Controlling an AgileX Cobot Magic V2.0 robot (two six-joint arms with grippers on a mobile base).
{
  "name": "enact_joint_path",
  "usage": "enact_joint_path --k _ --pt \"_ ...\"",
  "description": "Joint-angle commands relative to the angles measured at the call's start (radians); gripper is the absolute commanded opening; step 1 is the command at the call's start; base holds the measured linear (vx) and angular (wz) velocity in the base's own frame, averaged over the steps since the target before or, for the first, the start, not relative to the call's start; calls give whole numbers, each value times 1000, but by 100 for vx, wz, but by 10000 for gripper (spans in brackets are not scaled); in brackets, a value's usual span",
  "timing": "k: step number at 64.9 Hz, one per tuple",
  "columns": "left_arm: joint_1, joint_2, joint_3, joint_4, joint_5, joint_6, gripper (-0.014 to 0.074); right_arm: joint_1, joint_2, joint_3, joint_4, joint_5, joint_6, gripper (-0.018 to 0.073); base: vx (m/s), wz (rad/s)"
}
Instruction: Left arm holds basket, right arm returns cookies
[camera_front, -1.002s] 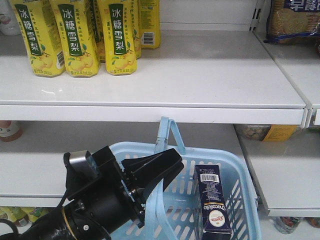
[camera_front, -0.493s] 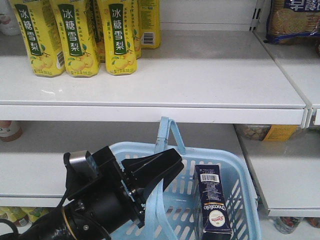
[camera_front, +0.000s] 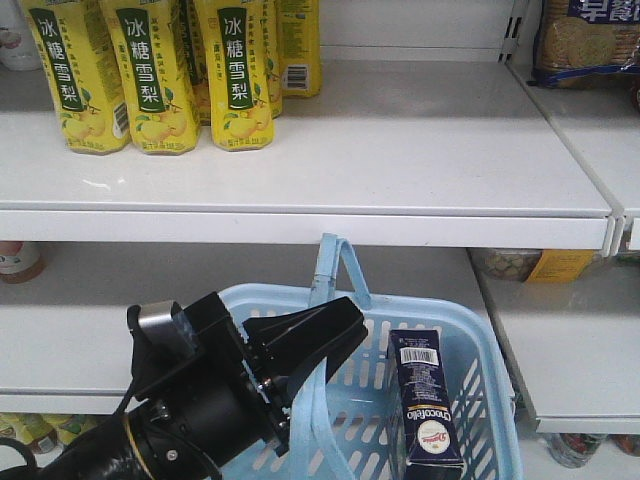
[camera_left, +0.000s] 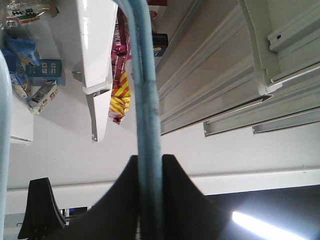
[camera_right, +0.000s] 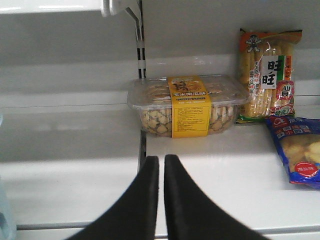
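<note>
Looks like the pre-pickup stage: left claw (camera_left: 150, 159) is hooked through the hoop handle (camera_left: 145, 75) of the basket (camera_front: 480, 330), cookie carton (camera_front: 425, 400) stands inside by its right wall, and the right claw (camera_right: 161, 160), fingers together and empty, needs to open and reach in.

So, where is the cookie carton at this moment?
In the front-facing view, lower right: the cookies stand on end inside the basket, near its right wall, to the right of the left end effector hooked through the handle.
</note>
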Motion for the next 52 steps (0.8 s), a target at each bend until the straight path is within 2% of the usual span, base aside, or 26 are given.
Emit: enact_joint_path --k 1,18,24,39,52 --pt "5 -39 -29 -67 -286 7 -3 -8 -12 18 -11 -71 -3 -6 0 0" --pt "5 -39 -29 -67 -286 7 -3 -8 -12 18 -11 -71 -3 -6 0 0" --pt "5 -39 -29 -67 -286 7 -3 -8 -12 18 -44 -104 -10 -6 0 0" --pt "5 -39 -29 -67 -286 7 -3 -8 -12 18 -41 -160 2 -6 0 0" --pt "5 -39 -29 -67 -286 7 -3 -8 -12 18 42 -206 2 -6 0 0"
